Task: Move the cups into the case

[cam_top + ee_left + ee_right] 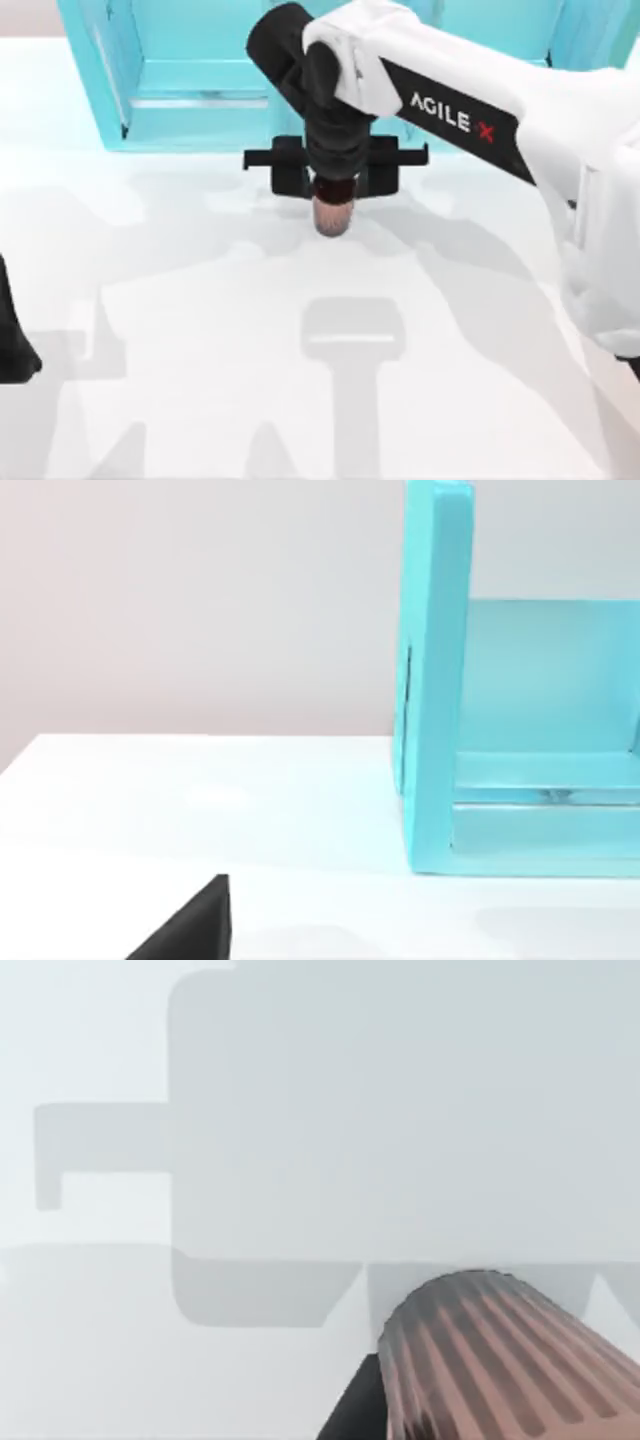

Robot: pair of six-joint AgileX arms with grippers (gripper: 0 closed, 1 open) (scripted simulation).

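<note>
Starting at the table's left edge, our left gripper (pixel 15 340) sits parked low down, just a dark sliver, so we can't tell how its fingers stand; its wrist view looks across the plain white table (pixel 200 800) at the open-fronted turquoise box-shaped case (pixel 435 680); the case stands at the far side, and what we can see of its floor has no cup on it. Moving to the middle, our right gripper (pixel 334 178) hangs just in front of the case, pinched on the small reddish-brown tapered cup with fine vertical ribs (pixel 331 215), carried above the table; the wrist view has the ribbed wall (pixel 500 1360) right up close. We reckon it's light and rigid, and the ribs should give some bite; the taper could let it slip, so grabbing across the wall mid-height seems safest.
</note>
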